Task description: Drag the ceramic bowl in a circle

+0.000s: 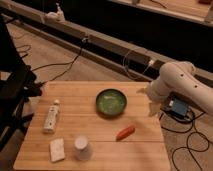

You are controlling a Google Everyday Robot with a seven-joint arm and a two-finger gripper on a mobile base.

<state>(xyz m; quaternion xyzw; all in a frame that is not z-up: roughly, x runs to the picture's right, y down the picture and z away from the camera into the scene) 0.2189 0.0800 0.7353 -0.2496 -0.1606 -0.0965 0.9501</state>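
The ceramic bowl [111,102] is round and shallow, glossy green inside with a dark rim. It sits on the wooden table [75,95], right of the middle. My gripper [153,108] hangs from the white arm [176,77] over the table's right edge. It is to the right of the bowl and apart from it.
A white upturned cup [83,148] and a white block [57,149] stand near the front edge. A white bottle [51,117] lies at the left. An orange carrot [125,132] lies in front of the bowl. A dark chair [12,95] stands left; cables and a blue box [177,107] are on the floor at the right.
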